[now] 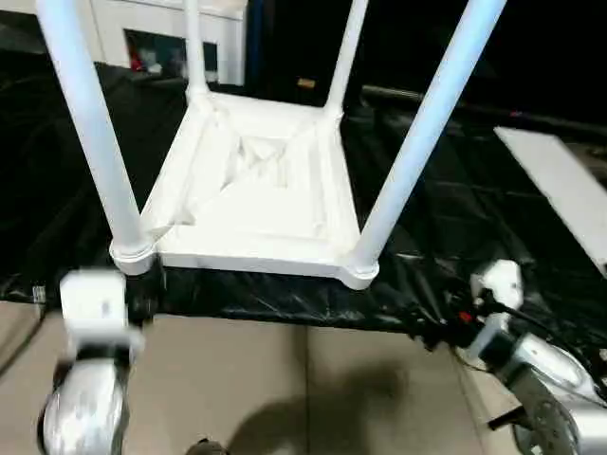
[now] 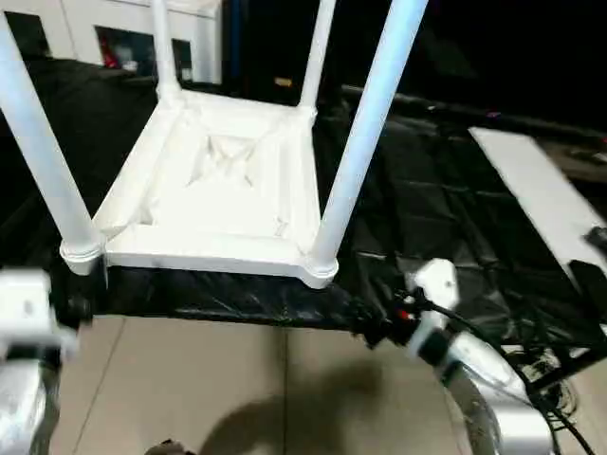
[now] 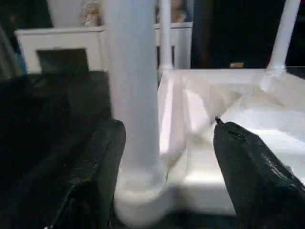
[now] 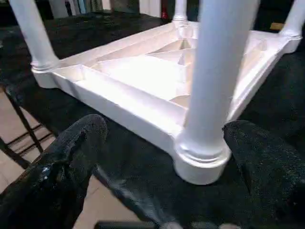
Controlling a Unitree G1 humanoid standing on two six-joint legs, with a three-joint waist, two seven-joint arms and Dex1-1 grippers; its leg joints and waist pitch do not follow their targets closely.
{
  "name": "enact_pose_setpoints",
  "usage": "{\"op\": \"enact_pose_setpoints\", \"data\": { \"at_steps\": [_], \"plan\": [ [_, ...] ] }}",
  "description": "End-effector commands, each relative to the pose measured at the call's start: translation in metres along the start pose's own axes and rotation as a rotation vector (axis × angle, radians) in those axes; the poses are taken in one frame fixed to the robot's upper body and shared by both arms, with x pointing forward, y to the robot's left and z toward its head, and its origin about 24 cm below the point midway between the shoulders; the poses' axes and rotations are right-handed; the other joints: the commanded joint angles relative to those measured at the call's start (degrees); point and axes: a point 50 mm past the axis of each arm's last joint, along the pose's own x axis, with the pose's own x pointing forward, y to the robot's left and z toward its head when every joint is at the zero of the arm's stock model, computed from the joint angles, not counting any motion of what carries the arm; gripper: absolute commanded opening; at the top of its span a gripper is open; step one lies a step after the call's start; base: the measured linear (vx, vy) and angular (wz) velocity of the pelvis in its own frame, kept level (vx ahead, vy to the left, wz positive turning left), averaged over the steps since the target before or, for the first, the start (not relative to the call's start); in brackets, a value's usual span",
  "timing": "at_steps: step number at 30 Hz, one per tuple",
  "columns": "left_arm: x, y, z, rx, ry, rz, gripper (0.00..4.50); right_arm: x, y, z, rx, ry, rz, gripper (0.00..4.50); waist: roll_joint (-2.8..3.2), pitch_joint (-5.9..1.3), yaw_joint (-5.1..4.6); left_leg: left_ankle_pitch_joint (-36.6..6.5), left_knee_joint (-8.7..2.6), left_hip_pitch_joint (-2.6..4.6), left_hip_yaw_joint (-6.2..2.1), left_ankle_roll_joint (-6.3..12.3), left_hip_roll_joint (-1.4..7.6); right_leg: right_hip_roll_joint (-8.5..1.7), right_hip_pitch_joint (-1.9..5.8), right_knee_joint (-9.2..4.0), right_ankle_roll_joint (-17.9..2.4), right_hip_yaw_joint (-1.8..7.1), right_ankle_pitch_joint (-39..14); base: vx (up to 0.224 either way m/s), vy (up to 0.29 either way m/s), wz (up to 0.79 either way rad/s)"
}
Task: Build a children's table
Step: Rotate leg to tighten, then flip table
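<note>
Black-draped bench [image 1: 455, 218]: one upturned tabletop [image 1: 256, 204], four legs [image 1: 417, 142] socketed; left tool [image 3: 167, 167], right tool [image 4: 162, 157] open.

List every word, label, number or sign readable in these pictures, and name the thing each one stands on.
None can be read.
The tabletop and its four legs are plain white, with no print.
The black cover under them carries no text.
The white cabinet behind holds small coloured items, too blurred to show any lettering.
The flat white panel on the right is blank.
</note>
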Motion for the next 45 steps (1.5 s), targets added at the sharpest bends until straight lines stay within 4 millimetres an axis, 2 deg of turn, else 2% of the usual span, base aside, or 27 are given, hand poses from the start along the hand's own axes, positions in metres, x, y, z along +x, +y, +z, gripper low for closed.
{"op": "enact_pose_setpoints", "data": {
  "at_steps": [1,2,3,4,5,6,7,9,11,13,14,15,16,17,18,19,21,22,24,27,28,31,36,37,42,43,45],
  "plan": [
    [0.012,0.0,-0.009,0.003,0.053,-0.011,3.72,0.007,0.001,-0.001,-0.005,0.022,0.018,4.5,1.97,-1.6,-0.78,-24.18,-6.87,0.96,-1.67,-4.28,2.14,-3.65,-0.91,-6.15,-5.04,2.17,-18.03,0.0,0.0,0.0],
    [0.012,0.0,-0.009,0.003,0.053,-0.011,3.88,0.007,0.001,-0.001,-0.005,0.022,0.018,4.5,1.57,-1.92,-1.34,-22.13,-6.78,0.65,-1.63,-4.02,2.12,-3.48,-0.72,-5.84,-5.49,2.08,-15.14,0.0,0.0,0.0],
    [0.024,0.009,-0.014,0.034,0.086,0.04,4.06,0.017,0.009,-0.004,0.002,0.028,0.073,4.5,2.17,-1.92,-1.41,-20.65,-6.84,0.39,-1.61,-3.6,2.05,-3.44,-0.59,-5.57,-6.26,2.12,-12.47,0.0,0.0,0.0],
    [0.029,0.013,-0.015,0.043,0.097,0.064,4.17,0.022,0.011,-0.004,0.01,0.026,0.099,4.5,1.71,-2.11,-1.59,-20.6,-6.56,0.7,-1.47,-3.01,1.88,-3.46,-0.89,-5.67,-6.67,2.24,-12.34,0.0,0.0,0.0],
    [0.029,0.014,-0.015,0.043,0.097,0.066,4.22,0.022,0.011,-0.004,0.011,0.026,0.1,4.5,1.77,-2.18,-1.69,-20.25,-6.45,0.6,-1.37,-2.76,1.8,-3.5,-0.85,-5.57,-7.02,2.35,-12.07,0.0,0.0,0.0],
    [0.035,0.02,-0.017,0.06,0.11,0.102,4.33,0.029,0.014,-0.004,0.011,0.026,0.129,4.5,1.38,-2.35,-1.68,-18.75,-6.36,0.43,-1.37,-2.42,1.84,-3.67,-0.64,-5.48,-7.32,2.36,-11.13,0.0,0.0,0.0],
    [0.038,0.022,-0.017,0.064,0.119,0.112,4.43,0.031,0.014,-0.004,0.011,0.027,0.14,4.5,1.56,-3.06,-1.66,-12.41,-5.96,-0.07,-1.39,-1.42,1.88,-3.63,-0.09,-4.54,-8.08,2.3,-4.09,0.0,0.0,0.0],
    [0.042,0.026,-0.018,0.065,0.131,0.138,4.43,0.036,0.016,-0.003,0.016,0.024,0.164,4.5,1.95,-3.24,-1.42,-8.08,-5.68,0.04,-1.2,-0.69,1.97,-3.51,-0.2,-3.96,-9.25,2.3,3.1,0.0,0.0,0.0],
    [0.047,0.031,-0.019,0.054,0.14,0.169,4.43,0.043,0.019,-0.002,0.014,0.023,0.189,4.5,1.88,-3.6,-1.14,-3.09,-5.12,0.03,-0.86,0.81,1.67,-3.2,0.18,-3.12,-11.11,2.19,13.44,0.0,0.0,0.0],
    [0.048,0.03,-0.017,0.026,0.133,0.18,4.43,0.048,0.022,-0.003,0.011,0.022,0.212,4.5,1.85,-3.61,-0.85,-1.77,-4.94,0.14,-0.61,1.87,1.62,-3.26,0.25,-3.01,-12.13,2.21,15.72,0.0,0.0,0.0],
    [0.048,0.03,-0.017,0.026,0.133,0.18,4.43,0.048,0.022,-0.003,0.011,0.022,0.212,4.5,1.89,-3.63,-0.71,-1.6,-4.93,0.22,-0.55,2.33,1.67,-3.27,0.26,-2.97,-12.68,2.16,15.83,0.0,0.0,0.0],
    [0.049,0.028,-0.016,0.003,0.128,0.176,4.43,0.054,0.023,-0.003,0.007,0.022,0.226,4.5,1.4,-3.66,-0.68,-1.22,-4.88,0.09,-0.5,2.64,1.68,-3.29,0.4,-2.93,-12.74,2.19,15.97,0.0,0.0,0.0],
    [0.048,0.025,-0.015,-0.011,0.121,0.177,4.43,0.058,0.024,-0.003,0.004,0.021,0.233,4.5,1.67,-3.61,-0.5,-1.16,-4.96,0.19,-0.42,2.83,1.78,-3.35,0.28,-2.92,-13.28,2.19,15.59,0.0,0.0,0.0],
    [0.048,0.024,-0.015,-0.017,0.118,0.178,4.43,0.059,0.024,-0.003,0.003,0.021,0.235,4.5,1.55,-3.5,-0.42,-1.86,-5.02,0.2,-0.35,2.96,1.92,-3.46,0.22,-2.93,-13.61,2.24,14.35,0.0,0.0,0.0],
    [0.048,0.025,-0.016,-0.026,0.117,0.194,4.43,0.066,0.027,-0.002,0.012,0.012,0.249,4.5,0.84,-3.47,-0.39,-2.22,-5.03,0.14,-0.25,3.06,1.92,-3.43,0.29,-3.1,-13.62,2.22,13.39,0.0,0.0,0.0],
    [0.048,0.028,-0.019,-0.023,0.124,0.228,4.43,0.072,0.03,-0.002,0.021,0.002,0.267,4.5,1.15,-3.43,-0.27,-3.63,-5.14,0.24,-0.2,2.97,1.95,-3.51,0.1,-3.17,-13.78,2.26,10.95,0.0,0.0,0.0],
    [0.049,0.034,-0.021,-0.019,0.13,0.263,4.43,0.078,0.034,-0.002,0.027,-0.004,0.285,4.5,1.32,-3.41,-0.26,-4.6,-5.27,0.29,-0.28,2.49,2.06,-3.53,0.0,-3.25,-13.26,2.32,9.06,0.0,0.0,0.0],
    [0.052,0.041,-0.021,-0.025,0.128,0.299,4.43,0.084,0.037,-0.001,0.022,-0.006,0.303,4.5,1.01,-3.4,-0.18,-5.09,-5.35,0.37,-0.31,2.17,1.98,-3.44,-0.03,-3.34,-12.61,2.28,8.28,0.0,0.0,0.0],
    [0.055,0.047,-0.021,-0.016,0.13,0.314,4.43,0.088,0.037,0.0,0.029,-0.014,0.306,4.5,1.2,-3.42,-0.08,-5.08,-5.42,0.41,-0.35,1.79,1.99,-3.47,-0.09,-3.26,-12.36,2.29,8.18,0.0,0.0,0.0],
    [0.06,0.053,-0.021,-0.02,0.13,0.31,4.43,0.093,0.035,0.001,0.031,-0.021,0.301,4.5,1.09,-3.4,0.05,-5.48,-5.51,0.53,-0.33,0.94,1.97,-3.4,-0.27,-3.18,-12.08,2.27,7.58,0.0,0.0,0.0],
    [0.07,0.06,-0.024,-0.011,0.148,0.281,4.43,0.098,0.033,0.001,0.024,-0.015,0.307,4.5,1.0,-3.41,0.21,-5.42,-5.48,0.62,-0.21,0.67,1.79,-3.33,-0.38,-3.2,-11.79,2.3,7.62,0.0,0.0,0.0],
    [0.078,0.064,-0.024,-0.012,0.157,0.263,4.43,0.1,0.03,0.003,0.024,-0.016,0.314,4.5,1.32,-3.54,0.58,-5.38,-5.61,0.66,-0.27,-0.12,1.84,-3.42,-0.31,-3.1,-11.36,2.29,8.14,0.0,0.0,0.0],
    [0.095,0.059,-0.024,-0.053,0.157,0.157,4.43,0.105,0.019,0.003,-0.008,-0.007,0.278,4.5,1.26,-3.85,1.05,-3.22,-5.35,0.78,-0.1,-0.2,1.56,-3.34,-0.26,-2.72,-12.0,2.28,12.25,0.0,0.0,0.0],
    [0.098,0.057,-0.024,-0.062,0.159,0.13,4.17,0.106,0.017,0.004,-0.016,-0.01,0.265,4.5,1.34,-3.87,1.18,-3.16,-5.31,0.83,0.06,-0.37,1.47,-3.39,-0.4,-2.78,-12.16,2.28,12.51,0.0,0.0,0.0],
    [0.109,0.049,-0.023,-0.083,0.172,0.046,3.83,0.11,0.004,0.01,-0.016,-0.054,0.171,4.5,1.74,-3.79,1.22,-6.93,-5.83,0.89,-0.08,-1.96,1.81,-3.55,-0.37,-2.81,-12.72,2.2,9.55,0.0,0.0,0.0],
    [0.11,0.048,-0.023,-0.088,0.169,0.034,3.71,0.11,0.001,0.01,-0.022,-0.06,0.144,4.5,2.13,-3.79,1.26,-7.24,-5.85,0.95,-0.09,-2.19,1.78,-3.59,-0.45,-2.8,-12.71,2.19,9.27,0.0,0.0,0.0],
    [0.111,0.044,-0.022,-0.098,0.168,0.009,3.65,0.109,-0.006,0.012,-0.031,-0.072,0.092,4.5,1.96,-3.78,1.16,-8.03,-5.91,0.91,-0.02,-2.5,1.86,-3.7,-0.4,-2.9,-12.91,2.23,8.5,0.0,0.0,0.0]
  ]
}}
